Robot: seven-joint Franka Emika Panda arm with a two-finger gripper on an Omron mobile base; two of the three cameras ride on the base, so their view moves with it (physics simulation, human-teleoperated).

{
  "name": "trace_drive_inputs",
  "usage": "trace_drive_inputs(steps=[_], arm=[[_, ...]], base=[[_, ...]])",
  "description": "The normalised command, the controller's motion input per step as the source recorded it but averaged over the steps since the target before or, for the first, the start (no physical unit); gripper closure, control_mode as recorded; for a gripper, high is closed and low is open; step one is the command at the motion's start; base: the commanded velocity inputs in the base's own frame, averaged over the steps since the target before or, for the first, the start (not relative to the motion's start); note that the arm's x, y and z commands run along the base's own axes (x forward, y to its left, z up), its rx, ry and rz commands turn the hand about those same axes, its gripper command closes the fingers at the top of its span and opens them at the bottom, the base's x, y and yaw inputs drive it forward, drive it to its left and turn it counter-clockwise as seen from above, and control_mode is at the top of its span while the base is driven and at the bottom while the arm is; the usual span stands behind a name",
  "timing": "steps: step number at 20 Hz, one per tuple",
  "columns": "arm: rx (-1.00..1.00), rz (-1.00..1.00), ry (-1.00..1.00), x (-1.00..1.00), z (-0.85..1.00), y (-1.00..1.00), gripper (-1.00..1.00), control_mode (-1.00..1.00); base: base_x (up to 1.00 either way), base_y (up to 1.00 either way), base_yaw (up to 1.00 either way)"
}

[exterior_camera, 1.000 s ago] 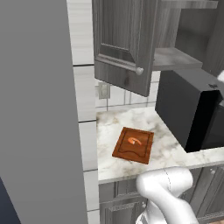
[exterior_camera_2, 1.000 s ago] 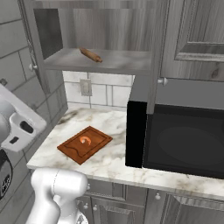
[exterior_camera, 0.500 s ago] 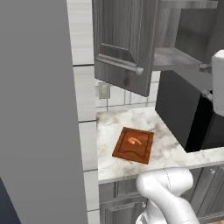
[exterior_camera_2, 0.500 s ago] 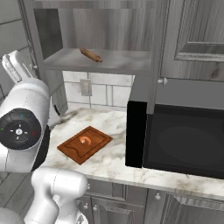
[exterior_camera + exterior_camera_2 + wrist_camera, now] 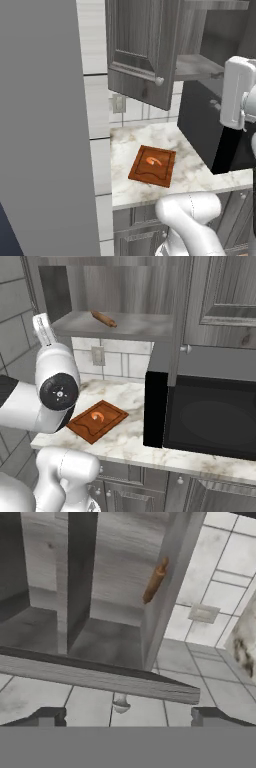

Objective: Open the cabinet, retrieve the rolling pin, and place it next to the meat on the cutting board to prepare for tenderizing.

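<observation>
The cabinet (image 5: 120, 291) stands open, and its left door (image 5: 140, 55) hangs out over the counter. On its grey shelf (image 5: 135, 328) lies the brown rolling pin (image 5: 103, 318), which the hand view shows farther in as a rolling pin (image 5: 156, 580) past the door's edge (image 5: 100, 678) and knob (image 5: 120, 702). Below, the cutting board (image 5: 152, 165) rests on the marble counter with the small orange meat (image 5: 154, 161) on it; the right base view shows the same cutting board (image 5: 97, 420). My gripper (image 5: 128, 716) is open and empty, some way short of the shelf.
A black microwave (image 5: 205, 411) fills the counter right of the board. My raised arm (image 5: 52, 391) stands left of the board, in front of the tiled wall. A wall outlet (image 5: 98, 356) sits under the shelf. A tall grey panel (image 5: 45, 125) bounds the left side.
My arm has swung up into both base views and now points the hand at the open cabinet. The fingers have stayed apart. Board, meat and rolling pin have not moved.
</observation>
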Motion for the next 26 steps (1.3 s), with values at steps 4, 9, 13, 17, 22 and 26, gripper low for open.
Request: trace_drive_inputs(steps=[4,9,13,17,22,26], arm=[[0.07,0.0,0.0,0.5,-0.18,0.18,-1.0,-1.0],[0.04,0.0,0.01,0.54,-0.05,0.07,-1.0,-1.0],[0.02,0.02,0.06,0.58,0.0,0.03,-1.0,-1.0],[0.02,0.06,0.09,0.51,0.0,0.14,-1.0,-1.0],[0.02,0.1,0.12,0.4,-0.02,0.23,-1.0,-1.0],[0.01,0.11,0.04,0.12,-0.03,0.35,-1.0,-1.0]], base=[[0.0,0.0,0.0],[0.0,0.0,0.0],[0.0,0.0,0.0],[0.0,0.0,0.0],[0.0,0.0,0.0],[0.0,0.0,0.0]])
